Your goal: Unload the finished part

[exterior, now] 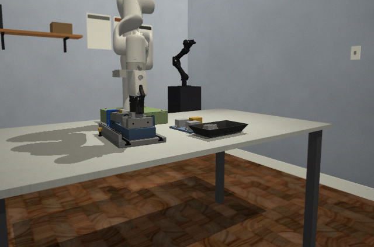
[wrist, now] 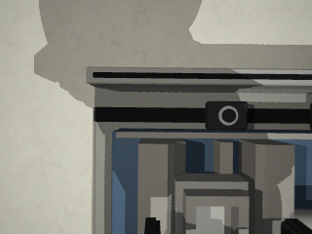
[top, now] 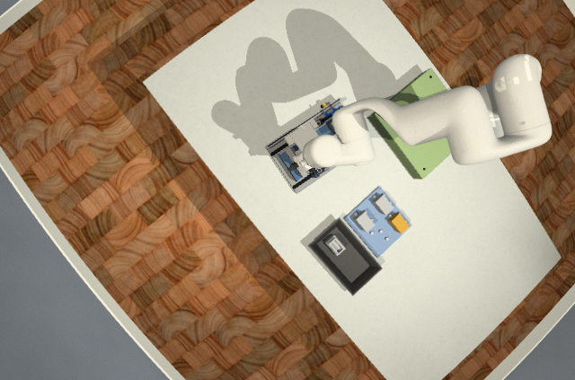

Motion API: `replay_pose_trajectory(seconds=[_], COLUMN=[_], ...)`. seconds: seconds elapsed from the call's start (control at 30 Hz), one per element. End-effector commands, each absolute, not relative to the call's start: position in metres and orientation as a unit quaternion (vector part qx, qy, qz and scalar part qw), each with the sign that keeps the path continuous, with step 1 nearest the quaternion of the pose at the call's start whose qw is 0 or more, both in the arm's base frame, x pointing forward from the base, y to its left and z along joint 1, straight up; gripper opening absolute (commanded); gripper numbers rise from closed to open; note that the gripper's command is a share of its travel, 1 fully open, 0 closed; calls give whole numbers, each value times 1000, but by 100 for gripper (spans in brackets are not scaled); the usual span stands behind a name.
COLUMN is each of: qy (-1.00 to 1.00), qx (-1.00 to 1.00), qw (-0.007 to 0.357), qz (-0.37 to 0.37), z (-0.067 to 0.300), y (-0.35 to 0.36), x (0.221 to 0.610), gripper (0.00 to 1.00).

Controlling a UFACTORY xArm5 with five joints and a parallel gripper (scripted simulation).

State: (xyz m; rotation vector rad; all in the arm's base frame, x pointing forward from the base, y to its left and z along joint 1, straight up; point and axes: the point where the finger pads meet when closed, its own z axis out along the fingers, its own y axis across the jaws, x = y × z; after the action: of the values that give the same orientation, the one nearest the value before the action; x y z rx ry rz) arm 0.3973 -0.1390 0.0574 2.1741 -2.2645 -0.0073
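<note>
Wrist view puts the finished part (wrist: 211,214) at six o'clock, directly beneath the gripper (wrist: 221,229), which hangs partly open, holding nothing, above the vise (wrist: 146,114).

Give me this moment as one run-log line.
gripper: open, over vise | finished part: in vise | outfeed tray: one part inside

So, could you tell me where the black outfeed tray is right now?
In the top view the black outfeed tray sits on the table below the vise, directly beside the blue pallet of plain blocks.
</note>
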Motion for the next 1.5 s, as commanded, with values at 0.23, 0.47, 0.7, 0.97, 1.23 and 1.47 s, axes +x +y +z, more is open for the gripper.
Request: replay_pose_trajectory(seconds=[0.23, 0.47, 0.7, 0.97, 1.23, 1.47], qy=[-721, -721, -721, -721, -721, -721], qx=[693, 693, 693, 693, 693, 693], qw=[0, 0, 0, 0, 0, 0], qz=[0, 0, 0, 0, 0, 0], z=[55, 53, 53, 52, 52, 52], y=[-139, -139, -139, -139, -139, -139], x=[399, 399, 399, 399, 399, 399], gripper=[69, 69, 69, 69, 69, 0])
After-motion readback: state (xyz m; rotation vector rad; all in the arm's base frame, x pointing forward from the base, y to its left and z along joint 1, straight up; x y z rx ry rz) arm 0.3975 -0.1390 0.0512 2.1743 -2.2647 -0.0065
